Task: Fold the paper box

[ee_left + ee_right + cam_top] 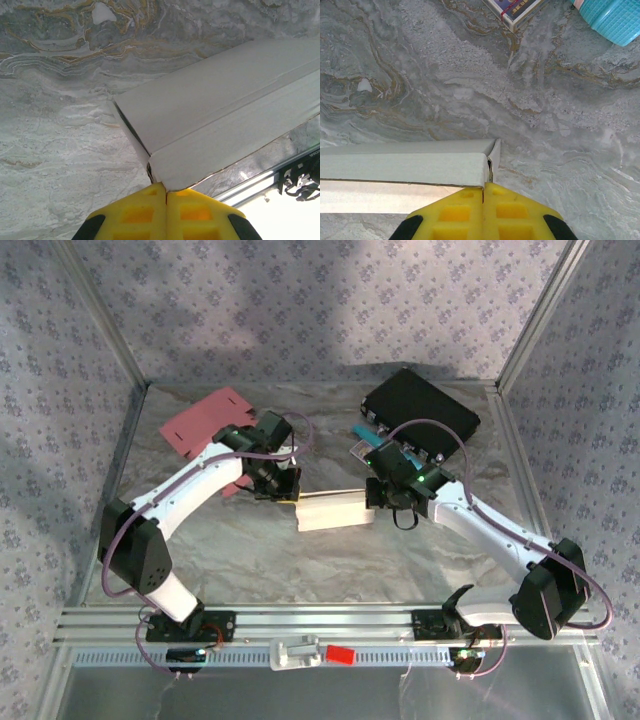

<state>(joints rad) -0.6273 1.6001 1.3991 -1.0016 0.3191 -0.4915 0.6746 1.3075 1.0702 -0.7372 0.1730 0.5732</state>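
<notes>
The white paper box [335, 510] lies long and partly folded in the middle of the marbled table, between my two arms. At its left end, my left gripper [290, 492] is shut. In the left wrist view the yellow fingertips [166, 189] pinch the near corner of the box's flap [215, 120]. On the opposite end, my right gripper [378, 498] is also shut. The right wrist view has its fingertips [484, 187] closed on the edge of the box's end [400, 167], where a small side flap stands up.
A flat pink sheet [205, 422] lies at the back left. A black case [420, 407] sits at the back right, with a teal object [615, 17] and a small printed box [512, 10] in front of it. A metal rail [320, 620] runs along the near edge.
</notes>
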